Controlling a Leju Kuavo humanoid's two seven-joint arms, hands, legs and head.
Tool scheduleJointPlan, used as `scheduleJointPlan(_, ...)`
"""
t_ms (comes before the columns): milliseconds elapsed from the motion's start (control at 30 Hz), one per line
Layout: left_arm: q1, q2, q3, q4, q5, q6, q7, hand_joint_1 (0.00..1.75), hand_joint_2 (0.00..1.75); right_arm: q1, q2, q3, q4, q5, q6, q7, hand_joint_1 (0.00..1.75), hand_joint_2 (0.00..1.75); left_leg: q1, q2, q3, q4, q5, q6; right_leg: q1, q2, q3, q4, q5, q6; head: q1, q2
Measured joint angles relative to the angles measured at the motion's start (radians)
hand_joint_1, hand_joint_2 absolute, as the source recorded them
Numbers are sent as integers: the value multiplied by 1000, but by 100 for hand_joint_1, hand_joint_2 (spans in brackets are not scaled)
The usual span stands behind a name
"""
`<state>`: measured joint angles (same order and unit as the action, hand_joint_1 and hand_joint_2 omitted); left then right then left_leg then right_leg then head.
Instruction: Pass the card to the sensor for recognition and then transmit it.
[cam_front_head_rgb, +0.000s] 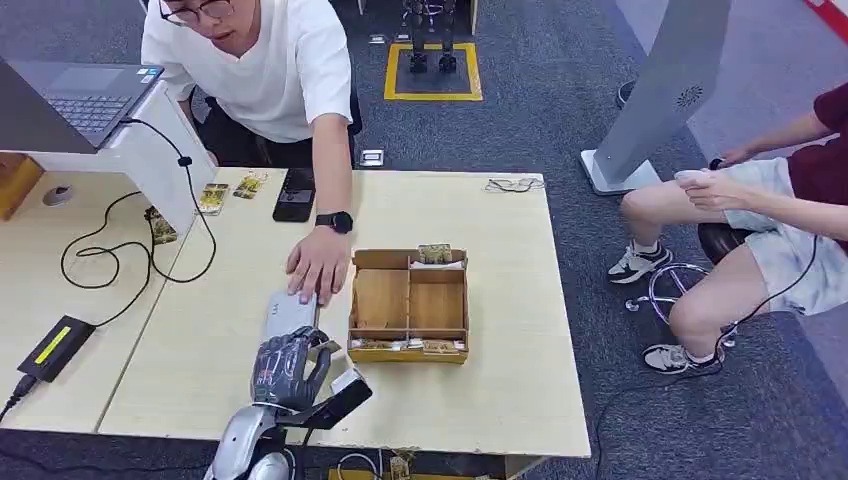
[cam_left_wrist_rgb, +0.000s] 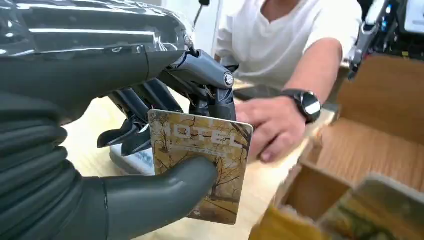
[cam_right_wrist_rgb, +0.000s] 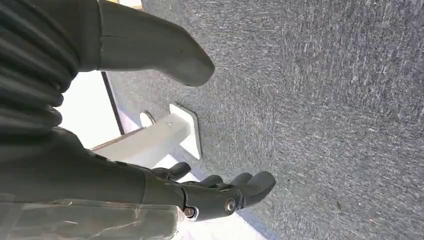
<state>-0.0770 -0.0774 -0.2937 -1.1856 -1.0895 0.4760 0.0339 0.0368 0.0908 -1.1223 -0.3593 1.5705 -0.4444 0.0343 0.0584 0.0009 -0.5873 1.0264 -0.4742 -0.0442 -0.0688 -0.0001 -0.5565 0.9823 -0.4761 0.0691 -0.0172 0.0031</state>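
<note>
Near the bench's (cam_front_head_rgb: 500, 400) front edge the left robot hand (cam_front_head_rgb: 290, 368) pinches the card (cam_left_wrist_rgb: 205, 165) just short of the sensor (cam_front_head_rgb: 288, 315), scan and handover undone; the right robot hand (cam_right_wrist_rgb: 220, 192) hangs open.

Light wood table (cam_front_head_rgb: 500, 390): grey sensor (cam_front_head_rgb: 287, 314) just ahead of left hand (cam_front_head_rgb: 290, 365), person's hand (cam_front_head_rgb: 318, 265) resting on its far end; compartmented wooden box (cam_front_head_rgb: 409, 304) right of hand; phone (cam_front_head_rgb: 295, 194), cards (cam_front_head_rgb: 213, 198), cable (cam_front_head_rgb: 130, 250) farther off.

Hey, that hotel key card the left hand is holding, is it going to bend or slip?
The thin tree-printed hotel card looks flat and unbent between thumb and fingers of the left hand, so probably stiff. It seems light. Its glossy face could slip, though the thumb presses on its middle.
</note>
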Motion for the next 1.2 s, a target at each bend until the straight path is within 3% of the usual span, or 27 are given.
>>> scheduleJointPlan(333,-54,-25,0,2,33,120,-24,175,175,-2,0,6,7,0,-26,-13,0,175,0,0,0,0,0,0,0,0,0,0,0,0,0,0)
scheduleJointPlan(533,-165,-64,0,95,54,177,-28,175,175,-15,-9,43,39,0,-48,-5,0,175,0,1,0,0,1,0,0,1,0,0,1,0,0,0)
scheduleJointPlan(733,-204,-98,34,105,43,215,-133,175,175,-19,-17,58,66,0,-62,-15,0,175,0,0,0,0,0,0,0,1,0,0,1,0,0,0)
scheduleJointPlan(933,-234,-116,58,111,8,215,-116,175,175,-22,-22,74,81,0,-63,-16,0,175,0,0,0,0,0,0,0,0,0,0,1,1,0,0)
scheduleJointPlan(1200,-272,-123,53,193,-55,214,-39,175,175,-31,-30,92,97,0,-63,-14,0,175,0,0,0,0,0,0,0,1,0,0,1,1,0,0)
